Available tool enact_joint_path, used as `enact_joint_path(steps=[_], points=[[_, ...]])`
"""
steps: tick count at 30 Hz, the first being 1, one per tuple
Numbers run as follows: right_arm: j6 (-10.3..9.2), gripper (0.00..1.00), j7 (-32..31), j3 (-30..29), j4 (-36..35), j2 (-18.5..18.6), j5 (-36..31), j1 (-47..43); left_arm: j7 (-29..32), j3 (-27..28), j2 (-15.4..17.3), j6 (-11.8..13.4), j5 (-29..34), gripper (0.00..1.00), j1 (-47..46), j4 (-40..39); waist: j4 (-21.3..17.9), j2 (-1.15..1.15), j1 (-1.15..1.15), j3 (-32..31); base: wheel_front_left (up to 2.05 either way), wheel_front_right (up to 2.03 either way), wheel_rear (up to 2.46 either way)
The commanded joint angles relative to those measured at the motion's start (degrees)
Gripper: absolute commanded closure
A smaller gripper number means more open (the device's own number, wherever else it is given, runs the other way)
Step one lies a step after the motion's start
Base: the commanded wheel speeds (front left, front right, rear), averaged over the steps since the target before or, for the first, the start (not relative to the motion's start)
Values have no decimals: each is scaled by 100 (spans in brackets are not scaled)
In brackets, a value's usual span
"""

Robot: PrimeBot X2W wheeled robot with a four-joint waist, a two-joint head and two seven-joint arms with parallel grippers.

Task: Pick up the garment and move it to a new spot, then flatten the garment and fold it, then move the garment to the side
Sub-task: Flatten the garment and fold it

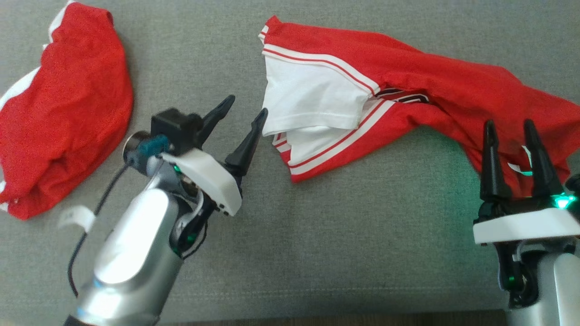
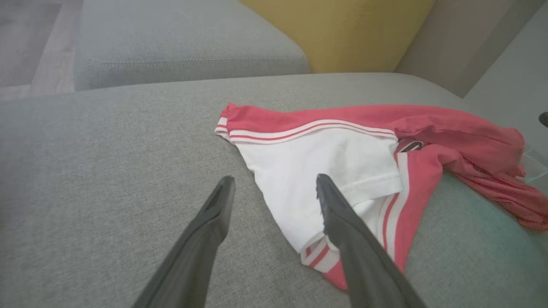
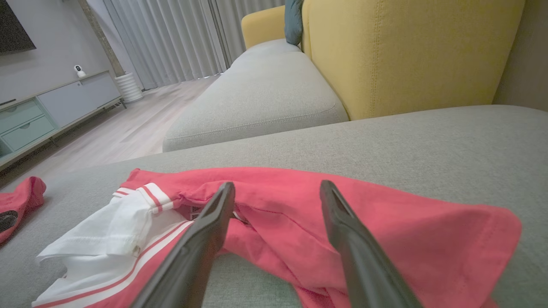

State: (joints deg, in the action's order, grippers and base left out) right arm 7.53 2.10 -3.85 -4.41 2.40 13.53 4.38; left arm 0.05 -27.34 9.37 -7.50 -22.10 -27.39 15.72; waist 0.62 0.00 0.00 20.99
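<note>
The garment (image 1: 408, 86) is a red shirt with white sleeves and striped trim. It lies crumpled across the grey sofa cushion (image 1: 317, 226), stretching from the centre to the right. My left gripper (image 1: 247, 106) is open, its fingertips just left of the white sleeve (image 2: 317, 158), with nothing between them. In the left wrist view the left gripper (image 2: 274, 179) has one finger over the sleeve's edge. My right gripper (image 1: 508, 124) is open over the garment's red lower right end. From the right wrist, the right gripper (image 3: 277, 185) points at the red cloth (image 3: 385, 205).
A second red garment (image 1: 63, 113) lies bunched at the cushion's far left. A yellow backrest (image 3: 406, 55) rises behind the seat, with another grey cushion (image 3: 265, 98) beyond. The cushion's front edge runs along the bottom of the head view.
</note>
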Motion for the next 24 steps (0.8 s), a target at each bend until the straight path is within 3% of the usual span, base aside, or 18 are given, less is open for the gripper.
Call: enact_joint_path(steps=[1,8,24], points=[[-4,0,67,146,-171,48,-2,112,15,156,155,2,-26,0,-191,-146,-27,0,0,28,0,0,0],[-4,0,86,177,-141,48,49,91,462,-259,326,2,-545,0,-463,127,-105,0,0,114,0,0,0],[-4,0,114,225,-209,48,121,99,619,-661,486,1,-992,0,-814,793,-269,0,0,246,0,0,0]])
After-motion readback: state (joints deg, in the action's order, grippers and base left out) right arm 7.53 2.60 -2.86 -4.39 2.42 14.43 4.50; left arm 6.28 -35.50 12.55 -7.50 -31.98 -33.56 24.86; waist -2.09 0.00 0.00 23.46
